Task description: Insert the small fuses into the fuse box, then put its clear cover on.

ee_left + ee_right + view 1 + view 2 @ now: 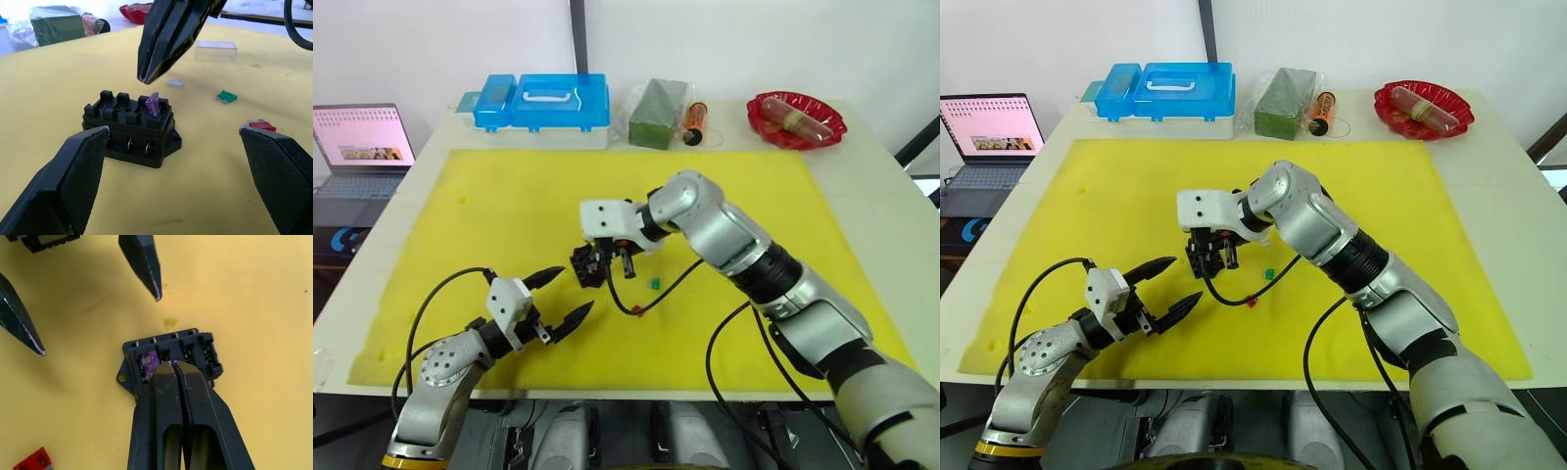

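Observation:
The black fuse box (129,129) sits on the yellow mat (480,215), with one purple fuse (153,104) standing tilted in a corner slot. My right gripper (146,73) is shut with nothing in it, its tip hanging just above that purple fuse (148,362). My left gripper (574,290) is open beside the box on the near left, both fingertips short of it and touching nothing. A green fuse (227,96), a red fuse (261,125) and a pale fuse (175,83) lie loose on the mat past the box. The clear cover (216,51) rests farther back.
Along the table's far edge stand a blue-lidded case (543,103), a green packet (656,113), an orange bottle (695,122) and a red bowl (795,117). A laptop (357,157) sits off the table's left. Black cables hang from both wrists.

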### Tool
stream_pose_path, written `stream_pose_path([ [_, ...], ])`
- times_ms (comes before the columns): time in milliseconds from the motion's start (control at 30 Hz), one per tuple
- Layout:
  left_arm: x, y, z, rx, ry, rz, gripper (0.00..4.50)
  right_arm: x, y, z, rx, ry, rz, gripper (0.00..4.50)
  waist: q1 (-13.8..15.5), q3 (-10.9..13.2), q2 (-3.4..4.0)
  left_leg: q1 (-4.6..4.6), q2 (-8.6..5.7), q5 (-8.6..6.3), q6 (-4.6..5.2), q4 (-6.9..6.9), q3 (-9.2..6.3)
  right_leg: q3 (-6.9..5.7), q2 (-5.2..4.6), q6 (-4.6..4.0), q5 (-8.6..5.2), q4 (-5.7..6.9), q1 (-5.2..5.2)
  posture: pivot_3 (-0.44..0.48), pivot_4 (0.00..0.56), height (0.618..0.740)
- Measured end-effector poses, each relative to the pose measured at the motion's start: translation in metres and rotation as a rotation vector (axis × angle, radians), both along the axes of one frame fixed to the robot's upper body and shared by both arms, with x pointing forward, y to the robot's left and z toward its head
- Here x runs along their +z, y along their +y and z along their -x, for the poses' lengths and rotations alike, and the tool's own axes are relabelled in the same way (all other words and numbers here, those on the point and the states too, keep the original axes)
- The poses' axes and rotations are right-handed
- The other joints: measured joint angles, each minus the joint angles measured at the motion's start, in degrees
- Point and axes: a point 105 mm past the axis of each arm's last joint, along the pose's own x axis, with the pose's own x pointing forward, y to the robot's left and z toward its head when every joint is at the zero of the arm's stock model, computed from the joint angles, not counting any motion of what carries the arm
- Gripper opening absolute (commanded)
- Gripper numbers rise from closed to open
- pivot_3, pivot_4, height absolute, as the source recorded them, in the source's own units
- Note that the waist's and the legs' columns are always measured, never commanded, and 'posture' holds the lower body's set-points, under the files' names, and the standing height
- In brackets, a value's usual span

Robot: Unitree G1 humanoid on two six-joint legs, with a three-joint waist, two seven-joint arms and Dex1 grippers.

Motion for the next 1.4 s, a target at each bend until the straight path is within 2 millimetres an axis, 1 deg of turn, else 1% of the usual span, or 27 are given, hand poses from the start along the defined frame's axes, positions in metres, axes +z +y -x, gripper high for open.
stream_pose_path([
  [500,0.0022,-0.0009,0.0003,-0.001,-0.008,0.000,4.50,-0.0056,0.0014,0.0061,0.012,0.012,0.010,0.04,0.02,0.00,0.00,0.00,0.00,0.00,0.00,0.00,0.00,0.00,0.00,-0.01,0.00,0.00,0.00,0.000,0.150,0.740],
  [1400,0.0002,-0.0010,0.0022,-0.010,0.000,-0.002,4.50,-0.0065,0.0009,0.0096,0.025,0.014,0.013,0.04,0.04,0.00,0.00,0.00,0.00,0.00,0.00,0.00,0.00,0.00,0.00,-0.01,-0.01,-0.01,0.00,0.000,0.150,0.740],
])
